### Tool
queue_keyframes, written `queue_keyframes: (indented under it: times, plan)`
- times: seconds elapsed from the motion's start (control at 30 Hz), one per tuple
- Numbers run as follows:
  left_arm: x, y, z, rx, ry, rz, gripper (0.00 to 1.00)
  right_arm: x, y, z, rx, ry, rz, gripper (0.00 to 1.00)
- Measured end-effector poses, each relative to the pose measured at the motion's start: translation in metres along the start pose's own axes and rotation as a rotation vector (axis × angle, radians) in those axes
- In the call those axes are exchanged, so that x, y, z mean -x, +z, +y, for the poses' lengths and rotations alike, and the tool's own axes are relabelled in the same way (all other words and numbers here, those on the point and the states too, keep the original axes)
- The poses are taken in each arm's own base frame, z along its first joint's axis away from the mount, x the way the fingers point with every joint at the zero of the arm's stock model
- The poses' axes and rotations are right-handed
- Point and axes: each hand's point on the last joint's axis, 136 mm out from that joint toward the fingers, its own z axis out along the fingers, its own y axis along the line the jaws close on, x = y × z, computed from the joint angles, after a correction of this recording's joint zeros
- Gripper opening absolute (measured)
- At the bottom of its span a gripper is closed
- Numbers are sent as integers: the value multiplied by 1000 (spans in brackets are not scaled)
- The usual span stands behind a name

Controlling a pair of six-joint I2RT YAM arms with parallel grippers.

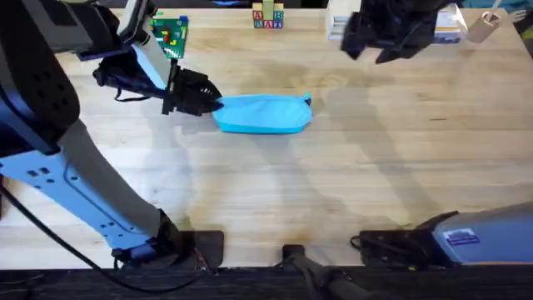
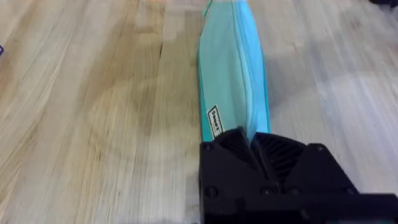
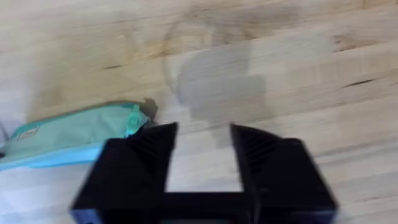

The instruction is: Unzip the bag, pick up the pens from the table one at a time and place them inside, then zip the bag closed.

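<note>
The light blue bag [image 1: 262,114] lies lengthwise on the wooden table [image 1: 350,183], left of centre. My left gripper [image 1: 212,102] is shut on the bag's left end. In the left wrist view the black fingers [image 2: 233,146] pinch the fabric, and the bag [image 2: 233,74] stretches away with its zipper line running along it. A small teal pull tab [image 3: 134,118] sits at the bag's far right end. My right gripper [image 1: 375,46] hovers high over the back right of the table, and in its own view the right gripper [image 3: 204,134] is open over bare wood. The pens are out of view.
A green board with coloured pieces [image 1: 171,33] stands at the back left, close behind the left arm. Letter blocks [image 1: 268,17] sit at the back centre. A white box [image 1: 450,25] lies at the back right under the right arm.
</note>
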Motion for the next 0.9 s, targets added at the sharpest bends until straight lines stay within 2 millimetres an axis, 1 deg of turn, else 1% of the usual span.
queue_keyframes:
  times: [0.1,0.13,0.17,0.3,0.43,0.63,0.77,0.8,0.83,0.9]
  plan:
    - [0,0,0,0,0,0,42,-7,-12,6,19,-27,-10,869]
    - [0,0,0,0,0,0,42,-10,-15,7,21,-36,-12,965]
    - [0,0,0,0,0,0,42,-13,-19,7,20,-41,-13,987]
    - [0,0,0,0,0,0,42,-20,-30,10,19,-54,-33,995]
    - [0,0,0,0,0,0,42,-30,-36,12,31,-60,-51,995]
    - [0,0,0,0,0,0,42,-51,-28,1,31,-36,-40,995]
    - [0,0,0,0,0,0,42,-52,-35,1,72,-23,-65,993]
    - [0,0,0,0,0,0,42,-49,-46,2,117,-11,-105,993]
    - [0,0,0,0,0,0,42,-45,-50,8,173,-7,-137,993]
    - [0,0,0,0,0,0,42,-46,-48,14,209,-9,-145,993]
